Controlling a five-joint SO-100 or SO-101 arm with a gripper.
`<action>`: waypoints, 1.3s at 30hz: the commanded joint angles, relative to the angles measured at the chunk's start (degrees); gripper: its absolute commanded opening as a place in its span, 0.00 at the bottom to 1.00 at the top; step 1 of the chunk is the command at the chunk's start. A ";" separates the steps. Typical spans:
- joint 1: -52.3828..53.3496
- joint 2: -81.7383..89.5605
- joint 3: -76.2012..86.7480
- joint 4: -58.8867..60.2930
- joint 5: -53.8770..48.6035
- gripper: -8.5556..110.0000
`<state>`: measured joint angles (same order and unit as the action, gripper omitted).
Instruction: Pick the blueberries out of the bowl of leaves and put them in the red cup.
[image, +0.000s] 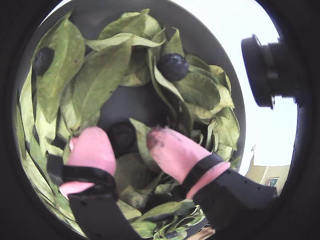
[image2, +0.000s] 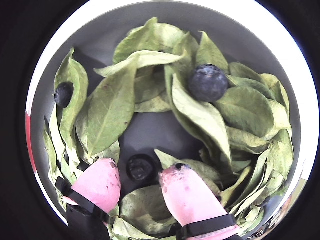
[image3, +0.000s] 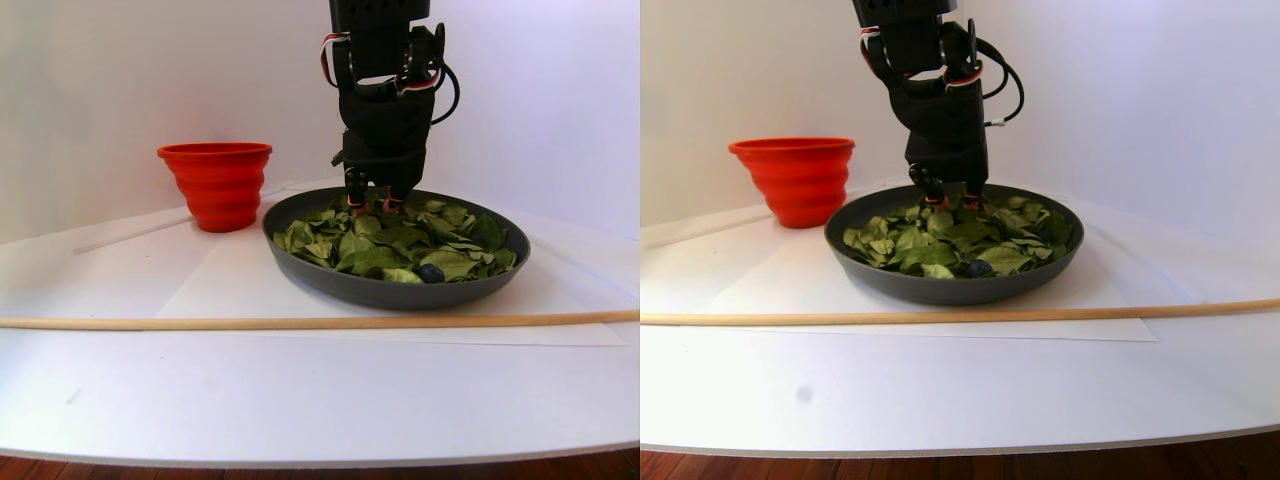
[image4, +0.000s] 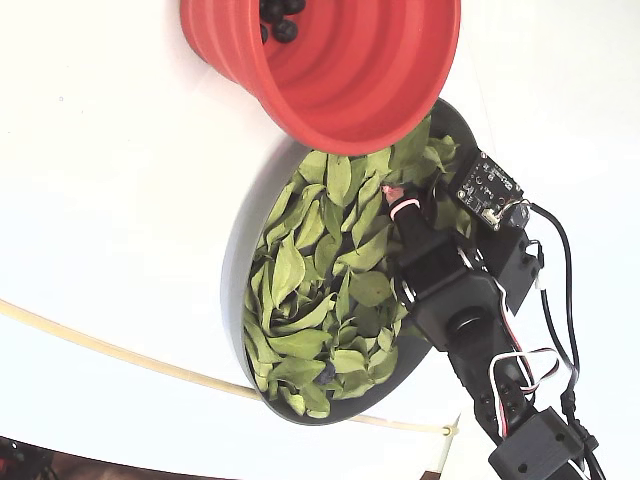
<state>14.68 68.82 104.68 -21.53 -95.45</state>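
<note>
Down in the bowl (image2: 75, 30), your end effector (image2: 142, 177) sits with its pink fingertips (image2: 100, 182) parted narrowly on either side of one blueberry (image2: 140, 167), which lies on a bare patch of the grey floor where the leaves (image2: 112, 105) have drawn back. The berry rests in the gap but isn't gripped; I can't tell whether either pad touches it. That straddle is why you are so low: the tips have to reach below the leaf layer so they meet fruit and not foliage.

Two more berries wait on top of the leaves — a large one (image2: 207, 82) toward the far right of a wrist view, a small one (image2: 63, 93) at the left rim.

Just beside the bowl on the white counter (image3: 300, 380) stands the red cup (image4: 340, 70), and the fixed view shows a few dark berries (image4: 278, 20) already lying at its bottom. My judgement: a leaf edge near the right fingertip could get pinched along with the berry.
</note>
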 joint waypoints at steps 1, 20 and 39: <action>1.58 3.52 -2.46 -1.23 -0.53 0.20; 0.62 -1.58 -2.46 -4.31 1.23 0.20; 0.53 -2.02 0.35 -3.52 4.92 0.20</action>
<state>14.68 66.09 104.77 -25.40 -90.88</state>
